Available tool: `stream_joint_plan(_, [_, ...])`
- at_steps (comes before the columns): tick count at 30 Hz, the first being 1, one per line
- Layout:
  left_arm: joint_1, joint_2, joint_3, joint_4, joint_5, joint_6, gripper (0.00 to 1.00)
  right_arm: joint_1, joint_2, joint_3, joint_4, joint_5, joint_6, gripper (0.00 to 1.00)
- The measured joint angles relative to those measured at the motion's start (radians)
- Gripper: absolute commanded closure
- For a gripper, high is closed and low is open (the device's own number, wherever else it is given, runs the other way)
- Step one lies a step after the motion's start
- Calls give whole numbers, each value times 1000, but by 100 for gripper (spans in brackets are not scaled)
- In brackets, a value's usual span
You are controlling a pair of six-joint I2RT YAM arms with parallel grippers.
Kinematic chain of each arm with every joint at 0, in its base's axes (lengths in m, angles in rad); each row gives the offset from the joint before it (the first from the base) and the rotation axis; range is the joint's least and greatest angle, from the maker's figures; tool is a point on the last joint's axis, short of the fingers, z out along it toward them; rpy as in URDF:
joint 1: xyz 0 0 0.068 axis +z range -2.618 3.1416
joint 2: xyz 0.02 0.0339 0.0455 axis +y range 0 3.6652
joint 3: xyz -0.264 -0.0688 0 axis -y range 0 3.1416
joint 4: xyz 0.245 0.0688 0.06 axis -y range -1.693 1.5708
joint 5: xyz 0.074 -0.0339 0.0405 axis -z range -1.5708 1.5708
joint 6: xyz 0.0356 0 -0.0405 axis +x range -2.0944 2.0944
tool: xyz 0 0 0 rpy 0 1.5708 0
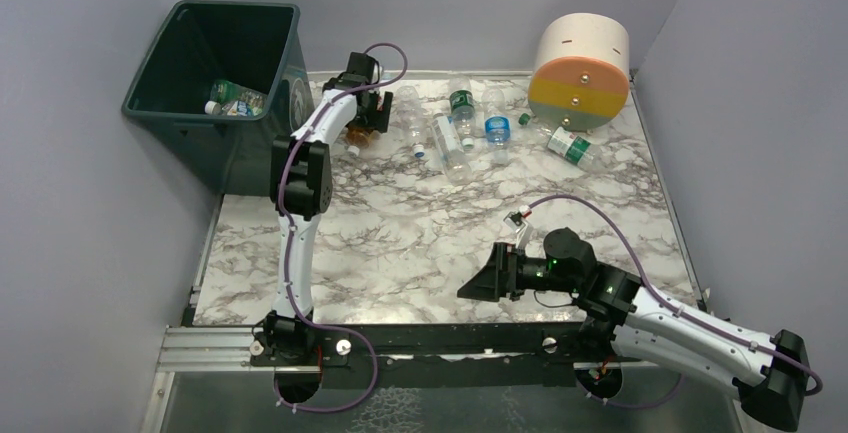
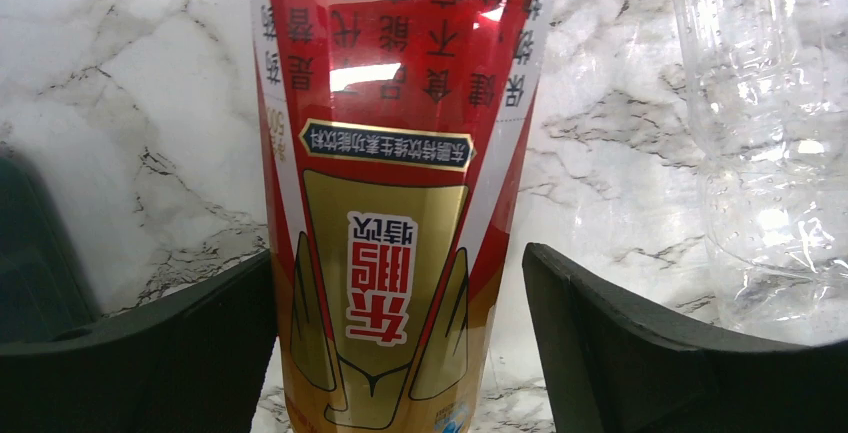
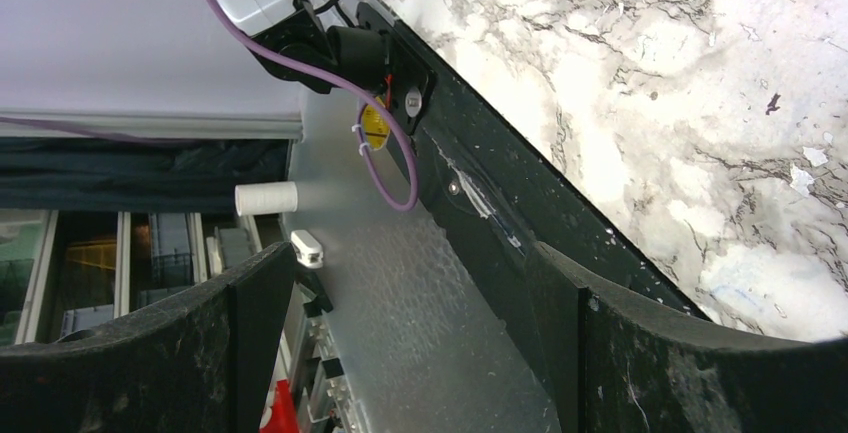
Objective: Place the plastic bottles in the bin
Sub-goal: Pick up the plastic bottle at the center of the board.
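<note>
**Red-labelled bottle straddled beside the bin**
It sits on the table just beside the bin. The left jaws stand apart around it, not yet clamped. The right jaws are apart and empty, well away from the bin. An off-centre squeeze could squirt the slick, round bottle out sideways.

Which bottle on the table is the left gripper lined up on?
The amber bottle with the red-and-gold label, closest to the bin, between the left gripper's open fingers. The clear bottles lie further right.
</note>
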Motion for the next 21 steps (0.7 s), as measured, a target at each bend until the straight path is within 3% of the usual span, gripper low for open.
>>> stream_joint_plan(9, [-2, 0, -2, 7, 1, -6, 35, 0, 4, 0, 0, 0, 0, 12])
stream_joint_plan(21, [-2, -45, -51, 14, 4, -26, 36, 0, 7, 0, 0, 0, 0, 12])
